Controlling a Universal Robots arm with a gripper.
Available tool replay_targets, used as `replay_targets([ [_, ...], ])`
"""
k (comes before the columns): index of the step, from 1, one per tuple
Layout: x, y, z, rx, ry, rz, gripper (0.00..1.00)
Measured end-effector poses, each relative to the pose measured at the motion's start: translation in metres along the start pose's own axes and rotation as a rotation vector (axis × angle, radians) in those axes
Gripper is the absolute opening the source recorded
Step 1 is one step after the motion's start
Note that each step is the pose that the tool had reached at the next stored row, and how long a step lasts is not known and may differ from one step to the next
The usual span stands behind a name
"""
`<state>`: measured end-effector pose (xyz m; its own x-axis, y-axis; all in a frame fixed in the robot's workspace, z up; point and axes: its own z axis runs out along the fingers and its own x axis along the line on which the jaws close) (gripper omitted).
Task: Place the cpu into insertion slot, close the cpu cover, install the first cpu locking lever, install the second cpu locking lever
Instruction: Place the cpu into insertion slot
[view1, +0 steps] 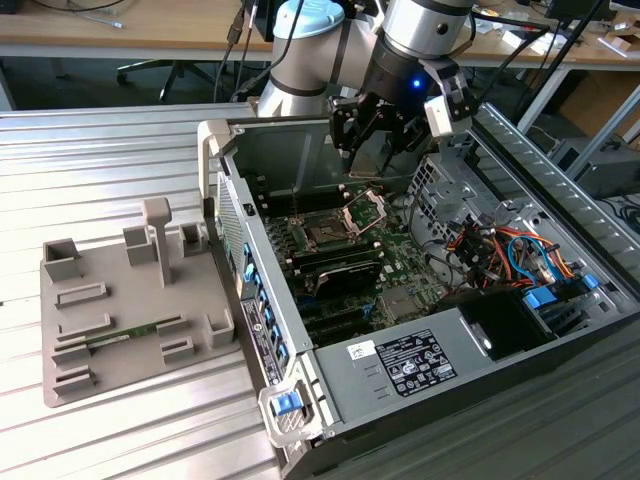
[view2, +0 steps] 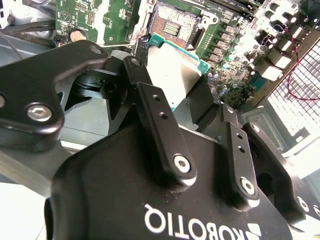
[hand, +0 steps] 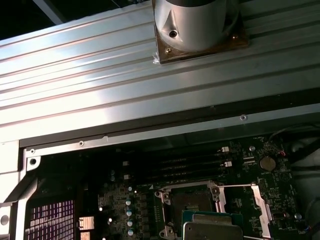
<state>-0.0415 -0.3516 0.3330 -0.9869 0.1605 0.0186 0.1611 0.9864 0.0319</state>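
Holding cpu (view2: 173, 69) flat in gripper (view2: 169, 82), pincer clenched on chip edges, likely to keep it level for drop-in. Chip hovers just above insertion slot (hand: 192, 200), not yet seated. cpu cover (hand: 261, 212) stands swung open beside slot, so socket is exposed, at far end of motherboard (view1: 395, 265).

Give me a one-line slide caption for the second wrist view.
Black claw grips the small square silvery-topped chip near the open dark square socket on the green motherboard.
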Motion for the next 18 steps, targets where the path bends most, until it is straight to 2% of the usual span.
replay_targets([
  [16, 0.0000, 0.0000, 0.0000, -0.0002, -0.0003, 0.012, 0.54],
  [18, 0.0000, 0.0000, 0.0001, -0.0006, -0.0009, 0.029, 0.54],
])
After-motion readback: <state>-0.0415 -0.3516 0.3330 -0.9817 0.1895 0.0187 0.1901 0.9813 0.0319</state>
